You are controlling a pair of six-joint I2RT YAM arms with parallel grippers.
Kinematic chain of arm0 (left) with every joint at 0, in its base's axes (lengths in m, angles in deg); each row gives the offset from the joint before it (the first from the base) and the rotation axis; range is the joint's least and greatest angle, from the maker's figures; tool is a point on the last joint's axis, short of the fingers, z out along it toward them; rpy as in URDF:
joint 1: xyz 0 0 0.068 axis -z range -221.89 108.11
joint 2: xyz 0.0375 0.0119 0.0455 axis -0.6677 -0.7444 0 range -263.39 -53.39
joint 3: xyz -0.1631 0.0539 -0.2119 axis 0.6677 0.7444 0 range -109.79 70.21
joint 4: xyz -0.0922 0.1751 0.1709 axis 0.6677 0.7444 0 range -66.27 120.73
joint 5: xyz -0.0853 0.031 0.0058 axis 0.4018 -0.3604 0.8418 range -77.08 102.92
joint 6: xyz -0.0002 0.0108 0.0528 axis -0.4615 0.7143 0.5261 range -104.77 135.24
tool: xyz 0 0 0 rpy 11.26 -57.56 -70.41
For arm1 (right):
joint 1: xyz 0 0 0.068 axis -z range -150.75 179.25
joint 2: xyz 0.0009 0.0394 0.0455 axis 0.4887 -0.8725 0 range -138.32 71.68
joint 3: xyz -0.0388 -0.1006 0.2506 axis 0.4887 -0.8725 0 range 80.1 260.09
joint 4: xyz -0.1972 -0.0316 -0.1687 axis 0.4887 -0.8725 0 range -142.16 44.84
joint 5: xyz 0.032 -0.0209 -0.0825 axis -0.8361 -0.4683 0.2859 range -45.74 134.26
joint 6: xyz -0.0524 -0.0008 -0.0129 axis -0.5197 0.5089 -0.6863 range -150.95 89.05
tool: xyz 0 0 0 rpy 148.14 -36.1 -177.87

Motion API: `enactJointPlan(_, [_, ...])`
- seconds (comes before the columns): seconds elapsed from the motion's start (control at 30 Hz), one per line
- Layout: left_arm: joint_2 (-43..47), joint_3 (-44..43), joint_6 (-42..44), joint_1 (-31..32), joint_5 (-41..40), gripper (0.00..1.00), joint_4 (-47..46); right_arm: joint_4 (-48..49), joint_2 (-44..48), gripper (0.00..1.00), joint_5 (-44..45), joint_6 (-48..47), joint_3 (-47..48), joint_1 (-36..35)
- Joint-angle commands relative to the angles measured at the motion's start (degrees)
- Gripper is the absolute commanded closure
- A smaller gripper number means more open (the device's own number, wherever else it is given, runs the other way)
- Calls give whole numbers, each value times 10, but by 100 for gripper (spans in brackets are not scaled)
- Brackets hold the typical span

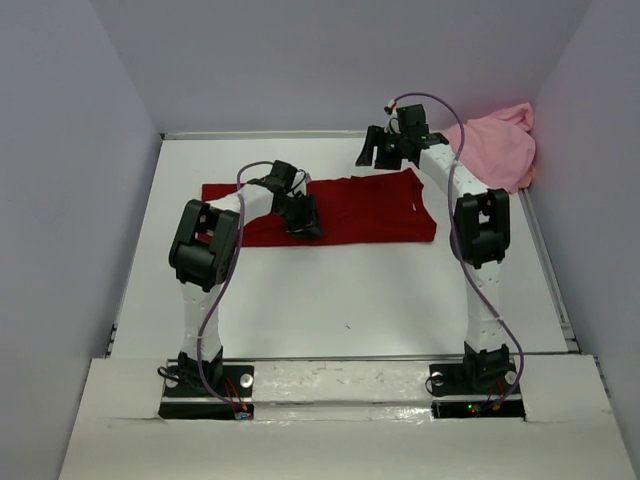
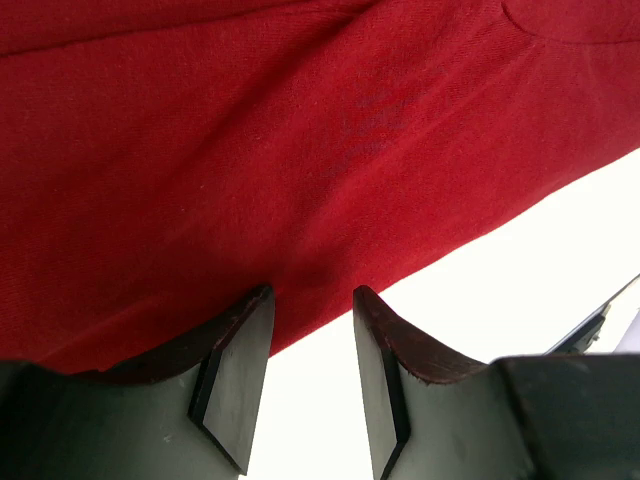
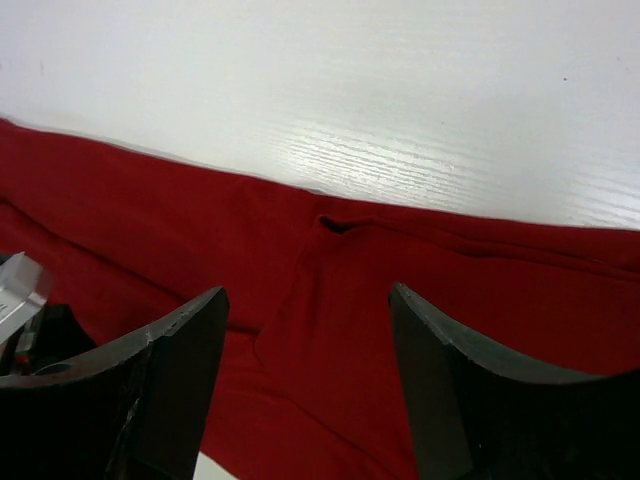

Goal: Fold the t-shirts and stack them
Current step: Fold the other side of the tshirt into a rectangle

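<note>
Red t-shirt (image 1: 370, 205) lies as a flat band; left gripper (image 2: 312, 300) and right gripper (image 3: 307, 300) jaws apart, empty; grab both layers, align edges.

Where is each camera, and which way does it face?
Top external: above, behind the bases, looking down on the table, left arm, right arm, dark red t-shirt, pink t-shirt.
Left wrist: on the left arm, looking past its fingers at the red shirt's edge.
Right wrist: on the right arm, past its spread fingers, likewise.
Shared: all three show the dark red t-shirt.
</note>
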Motion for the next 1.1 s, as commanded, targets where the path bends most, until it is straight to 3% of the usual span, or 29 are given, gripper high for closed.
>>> enactJointPlan(0.0, [12, 36, 27, 7, -38, 48, 78, 39, 86, 29, 12, -15, -26, 15])
enactJointPlan(0.2, [62, 24, 34, 6, -66, 48, 92, -4, 174, 29, -23, 21, -118, 55])
enactJointPlan(0.4, [74, -124, 34, 0, -88, 47, 129, -21, 309, 29, -21, 59, -290, 55])
enactJointPlan(0.53, [52, -219, 33, -2, -67, 47, 145, -30, 355, 30, -41, 88, -373, 55])
enactJointPlan(0.7, [41, -278, 34, -9, -81, 46, 162, -30, 392, 32, -37, 96, -436, 49])
enactJointPlan(0.8, [21, -268, 49, -31, -75, 46, 178, -46, 392, 33, -39, 102, -445, 49])
enactJointPlan(1.0, [34, -143, 92, -83, -111, 46, 159, -66, 405, 34, -31, 119, -467, 49])
enactJointPlan(1.03, [34, -84, 114, -129, -110, 46, 137, -68, 402, 34, -28, 119, -480, 49])
enactJointPlan(1.07, [33, -83, 114, -129, -108, 46, 137, -68, 402, 34, -28, 119, -480, 49])
